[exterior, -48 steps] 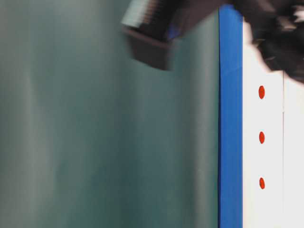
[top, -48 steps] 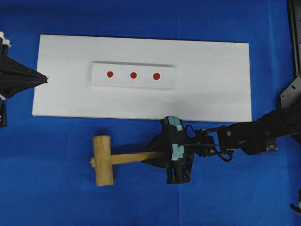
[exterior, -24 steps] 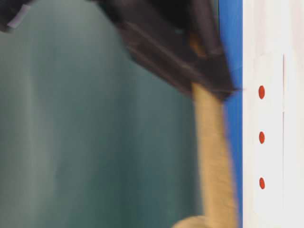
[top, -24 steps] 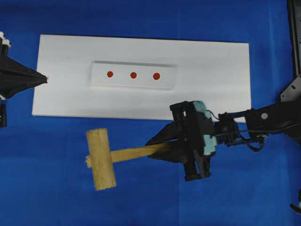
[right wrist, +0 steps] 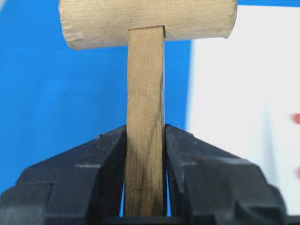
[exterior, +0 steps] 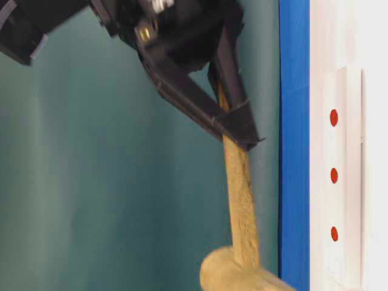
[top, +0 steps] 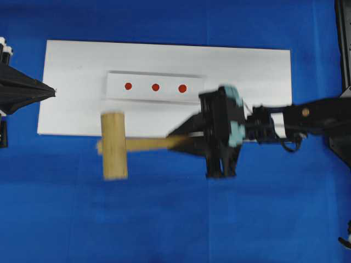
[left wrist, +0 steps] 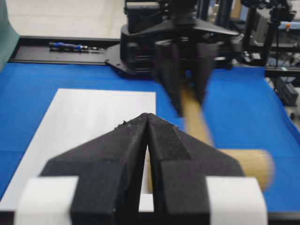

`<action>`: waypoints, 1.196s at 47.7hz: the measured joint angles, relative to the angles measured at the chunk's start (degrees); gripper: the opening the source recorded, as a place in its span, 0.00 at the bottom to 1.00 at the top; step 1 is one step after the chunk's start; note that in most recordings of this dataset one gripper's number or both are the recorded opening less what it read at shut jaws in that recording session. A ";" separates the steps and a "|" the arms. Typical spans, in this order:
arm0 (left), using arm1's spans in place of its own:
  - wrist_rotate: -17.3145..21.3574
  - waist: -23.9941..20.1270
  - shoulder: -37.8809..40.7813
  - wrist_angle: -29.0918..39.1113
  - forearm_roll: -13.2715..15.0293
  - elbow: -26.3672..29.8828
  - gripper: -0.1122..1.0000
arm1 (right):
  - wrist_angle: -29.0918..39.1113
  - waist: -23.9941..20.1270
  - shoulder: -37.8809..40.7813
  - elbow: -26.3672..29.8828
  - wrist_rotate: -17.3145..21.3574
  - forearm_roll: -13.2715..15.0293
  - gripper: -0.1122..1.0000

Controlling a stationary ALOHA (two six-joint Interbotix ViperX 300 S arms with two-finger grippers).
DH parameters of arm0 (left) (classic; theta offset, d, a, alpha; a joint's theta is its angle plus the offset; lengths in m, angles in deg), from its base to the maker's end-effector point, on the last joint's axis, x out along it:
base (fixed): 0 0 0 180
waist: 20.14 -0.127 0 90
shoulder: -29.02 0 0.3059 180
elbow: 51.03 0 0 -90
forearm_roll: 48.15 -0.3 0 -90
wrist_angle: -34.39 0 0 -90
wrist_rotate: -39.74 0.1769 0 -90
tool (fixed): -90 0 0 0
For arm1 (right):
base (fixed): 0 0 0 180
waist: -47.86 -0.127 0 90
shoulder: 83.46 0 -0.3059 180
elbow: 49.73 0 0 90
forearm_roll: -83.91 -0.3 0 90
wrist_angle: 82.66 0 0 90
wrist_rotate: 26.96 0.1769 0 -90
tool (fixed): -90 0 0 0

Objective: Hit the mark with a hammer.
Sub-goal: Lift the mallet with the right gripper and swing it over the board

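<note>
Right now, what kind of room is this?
Probably a robot lab: a blue-covered table, a black claw gripping a light-brown wooden hammer, and metal frames with cables behind.

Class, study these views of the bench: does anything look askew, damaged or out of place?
Nothing stands out. The hammer is clamped squarely by its handle in the right gripper, its head partly over the white board's near edge. The strip with three red marks lies straight. The left gripper rests shut at the board's end.

We see a robotics lab: a blue-covered table [top: 164, 219], a white board [top: 247, 71] with red test dots [top: 155, 87], and black metal equipment frames [left wrist: 262, 28] behind the workspace.
</note>
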 measured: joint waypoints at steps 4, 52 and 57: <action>-0.18 0.00 0.09 0.00 0.00 -0.09 0.10 | 0.70 2.99 0.00 -0.09 -0.88 0.53 0.19; -0.35 0.00 0.18 0.70 0.09 0.00 0.11 | -7.03 9.84 -2.20 -0.62 -42.01 3.34 0.19; -1.14 0.00 0.18 0.79 0.18 0.00 0.12 | -8.61 9.67 -2.29 -0.88 -49.83 2.55 0.19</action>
